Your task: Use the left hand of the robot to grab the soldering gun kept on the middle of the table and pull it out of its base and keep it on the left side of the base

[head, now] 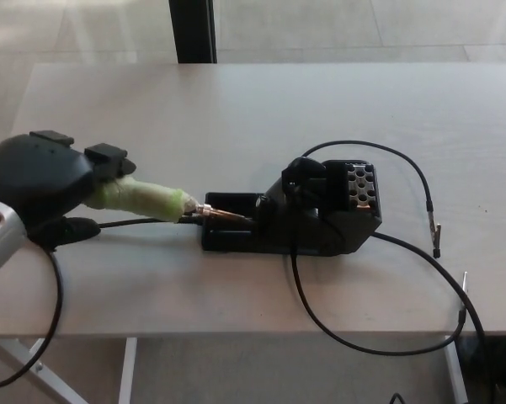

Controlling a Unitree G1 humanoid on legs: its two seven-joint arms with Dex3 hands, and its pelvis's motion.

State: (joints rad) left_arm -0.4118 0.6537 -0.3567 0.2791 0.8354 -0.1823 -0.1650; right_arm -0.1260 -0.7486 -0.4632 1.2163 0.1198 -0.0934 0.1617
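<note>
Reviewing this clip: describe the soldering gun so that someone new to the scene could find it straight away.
On the pale table, find the black base near the middle; the soldering gun lies just to its left, held by the robot's left hand. It is the only thing wrapped in pale green tape, and its metal tip points right, over the base's open tray.

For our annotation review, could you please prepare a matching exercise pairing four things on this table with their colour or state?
Things:
1. soldering gun
2. left hand
3. base
4. black cable

States:
A. black stand with a block of round holes at its right end
B. handle wrapped in pale green tape, metal tip pointing right at the stand
C. loops off the table's front edge
D. closed around the taped handle

Pairs: 1-B, 2-D, 3-A, 4-C
</note>
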